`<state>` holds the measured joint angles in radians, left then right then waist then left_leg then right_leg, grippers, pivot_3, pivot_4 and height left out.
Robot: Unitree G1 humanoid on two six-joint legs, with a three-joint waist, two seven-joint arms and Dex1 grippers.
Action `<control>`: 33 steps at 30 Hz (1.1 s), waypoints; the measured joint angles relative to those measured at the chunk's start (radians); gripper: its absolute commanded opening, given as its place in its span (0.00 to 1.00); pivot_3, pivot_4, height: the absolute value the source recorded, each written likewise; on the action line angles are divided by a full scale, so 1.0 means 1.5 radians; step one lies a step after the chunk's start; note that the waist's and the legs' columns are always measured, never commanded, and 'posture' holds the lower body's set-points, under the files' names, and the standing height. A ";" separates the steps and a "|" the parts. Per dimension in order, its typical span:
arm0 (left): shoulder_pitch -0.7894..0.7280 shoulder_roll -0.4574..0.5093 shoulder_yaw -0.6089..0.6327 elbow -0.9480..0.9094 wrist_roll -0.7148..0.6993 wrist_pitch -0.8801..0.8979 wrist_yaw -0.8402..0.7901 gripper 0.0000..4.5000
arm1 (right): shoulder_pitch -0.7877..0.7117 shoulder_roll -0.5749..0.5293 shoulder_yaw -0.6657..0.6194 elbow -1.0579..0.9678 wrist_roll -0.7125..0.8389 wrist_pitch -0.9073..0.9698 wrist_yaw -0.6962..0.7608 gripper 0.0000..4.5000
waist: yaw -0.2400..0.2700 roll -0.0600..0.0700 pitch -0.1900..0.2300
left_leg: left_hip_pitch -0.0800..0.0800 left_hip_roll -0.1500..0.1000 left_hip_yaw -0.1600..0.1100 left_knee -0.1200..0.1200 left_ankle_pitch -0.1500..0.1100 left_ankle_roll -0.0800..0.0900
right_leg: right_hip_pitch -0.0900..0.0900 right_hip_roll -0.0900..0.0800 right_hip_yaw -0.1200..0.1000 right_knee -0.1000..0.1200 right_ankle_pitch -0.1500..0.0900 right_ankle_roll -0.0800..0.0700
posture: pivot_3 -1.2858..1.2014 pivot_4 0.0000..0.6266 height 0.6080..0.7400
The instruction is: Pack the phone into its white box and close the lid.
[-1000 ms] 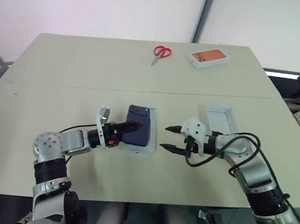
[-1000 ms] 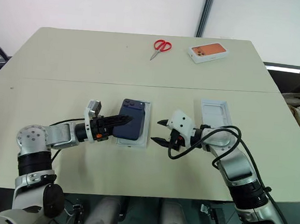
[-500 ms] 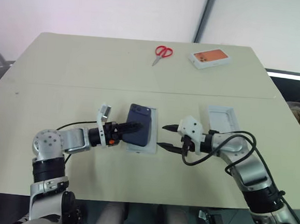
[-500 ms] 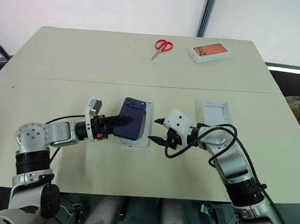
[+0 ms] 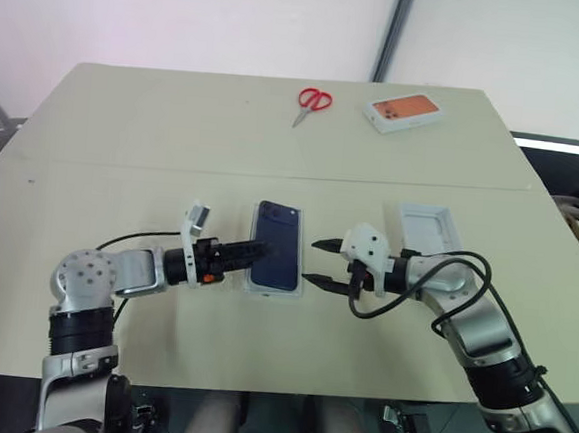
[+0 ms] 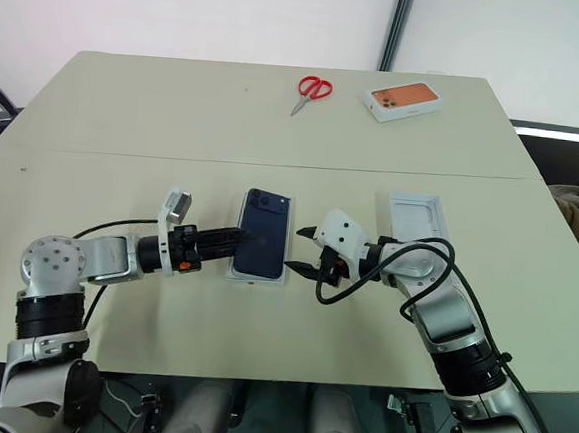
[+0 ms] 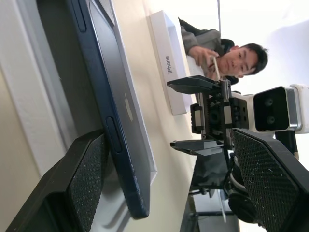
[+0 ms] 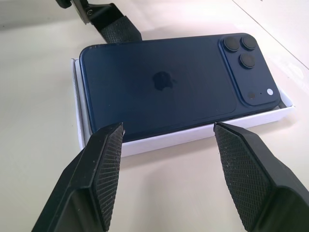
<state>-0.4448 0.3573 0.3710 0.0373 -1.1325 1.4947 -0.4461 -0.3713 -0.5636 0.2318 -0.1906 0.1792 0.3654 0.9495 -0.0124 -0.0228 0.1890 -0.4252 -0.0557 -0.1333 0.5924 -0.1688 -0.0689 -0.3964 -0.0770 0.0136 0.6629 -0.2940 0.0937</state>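
Phone (image 6: 262,246) sits over our box (image 8: 193,136), not yet seated; lid (image 6: 416,220) waits at three o'clock; both grippers released.

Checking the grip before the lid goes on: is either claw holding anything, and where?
Nothing is gripped. The phone lies tilted on the white box; both claws, left and right, are open beside it.

Both arms reach inward, L gripper (image 5: 249,255) & R gripper (image 5: 318,262) facing each other, jaws spread wide.
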 measured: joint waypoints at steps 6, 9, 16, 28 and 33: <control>0.001 0.026 0.000 -0.002 -0.002 0.001 -0.008 0.92 | 0.000 0.000 0.000 0.001 -0.001 -0.001 0.000 0.69 | 0.000 0.000 0.000 | 0.000 0.000 0.000 0.000 0.000 0.000 | 0.000 0.000 0.000 0.000 -0.001 -0.001 | 0.52 0.24 1.00; 0.009 0.034 -0.001 -0.014 -0.008 0.003 -0.009 0.92 | 0.000 0.000 0.000 0.002 -0.001 -0.003 0.000 0.69 | 0.000 0.000 0.000 | 0.000 0.000 0.000 0.000 0.000 0.000 | 0.000 0.000 0.000 0.000 -0.001 -0.001 | 0.52 0.24 1.00; 0.012 0.051 0.005 -0.034 -0.009 -0.011 -0.007 0.92 | 0.000 0.003 0.008 0.013 -0.006 -0.005 0.000 0.69 | 0.000 0.000 0.000 | 0.000 0.000 -0.001 0.000 0.000 0.000 | 0.000 0.000 0.000 0.000 -0.001 -0.001 | 0.52 0.24 1.00; -0.002 0.108 0.004 0.024 0.052 -0.083 -0.014 0.05 | -0.011 0.011 0.009 0.038 -0.016 -0.016 -0.016 0.00 | 0.000 0.000 0.000 | 0.000 0.000 0.000 -0.001 0.000 0.000 | -0.001 0.000 0.001 0.000 -0.001 -0.001 | 0.52 0.24 1.00; 0.013 0.114 -0.057 0.025 0.110 -0.126 -0.037 0.01 | -0.011 0.011 0.014 0.055 -0.041 -0.033 -0.032 0.00 | 0.000 0.000 0.000 | 0.000 0.000 0.000 -0.001 0.000 0.000 | -0.001 0.000 0.001 0.000 -0.001 -0.001 | 0.52 0.24 1.00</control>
<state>-0.4247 0.5282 0.2858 0.0753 -0.9670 1.3051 -0.5012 -0.3873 -0.5467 0.2529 -0.1079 0.1179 0.3157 0.9018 -0.0127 -0.0226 0.1891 -0.4255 -0.0557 -0.1338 0.5915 -0.1690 -0.0685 -0.3975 -0.0774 0.0148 0.6626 -0.2951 0.0917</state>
